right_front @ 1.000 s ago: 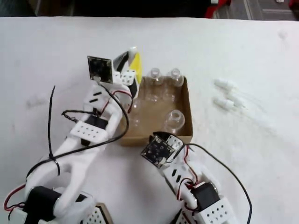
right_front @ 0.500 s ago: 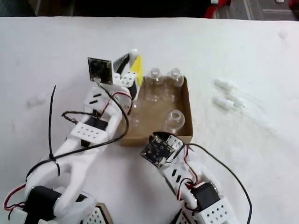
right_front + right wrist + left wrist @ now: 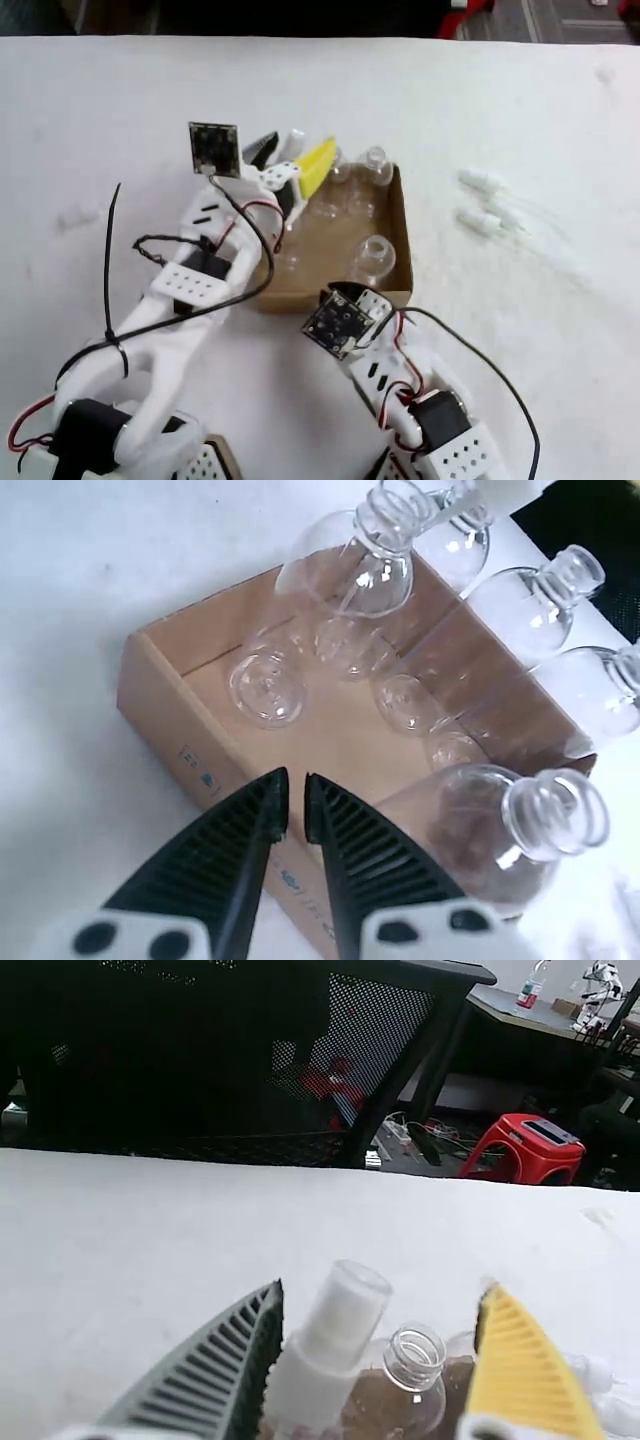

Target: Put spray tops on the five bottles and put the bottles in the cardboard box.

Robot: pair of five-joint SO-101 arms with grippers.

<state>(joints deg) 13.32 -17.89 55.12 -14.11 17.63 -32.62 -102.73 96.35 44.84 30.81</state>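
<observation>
Clear plastic bottles (image 3: 345,575), five, stand in the cardboard box (image 3: 170,710) near mid-tabletop, long axes upright and necks up.

- **Capped bottle:** one bottle at the box's far left corner carries a white spray top (image 3: 330,1345). In the left wrist view it leans at the top toward the yellow finger, with an open neck (image 3: 413,1352) just beside it.
- **Loose spray tops (image 3: 482,182):** lie on their sides on the tabletop to the right of the box, well apart from it. Their thin tubes trail away from the box.
- **Left claw (image 3: 382,1295):** spread wide over that far left corner. The grey finger is just beside the spray top and the yellow finger is apart from it; nothing is gripped.
- **Right claw (image 3: 295,780):** black fingers closed to a sliver, holding nothing, above the box's near wall.
- **Tabletop (image 3: 120,110):** white.
- **Room beyond:** black mesh furniture (image 3: 250,1060) and a red stool (image 3: 525,1145) on the floor.
</observation>
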